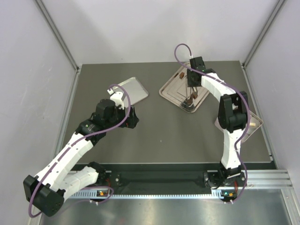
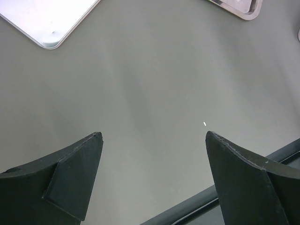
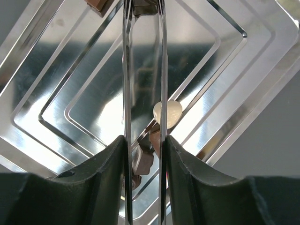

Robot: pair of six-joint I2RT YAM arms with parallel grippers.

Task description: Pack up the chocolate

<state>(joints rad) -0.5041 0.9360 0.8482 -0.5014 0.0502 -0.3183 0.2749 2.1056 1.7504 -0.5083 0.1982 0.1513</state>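
Observation:
Several chocolate pieces lie on a silver tray. In the right wrist view a cream piece and brown pieces sit near the tray's corner, and another brown one is at the top edge. My right gripper is shut on metal tongs, whose two blades reach down to the tray. Something dark sits between the blade tips; whether it is gripped is unclear. My left gripper is open above bare table with nothing between its fingers. In the top view the right gripper hangs over the tray.
A second silver tray lies at the back left, its corner showing in the left wrist view. A pinkish box sits at the right, partly behind the right arm. A dark rail runs along the near table edge.

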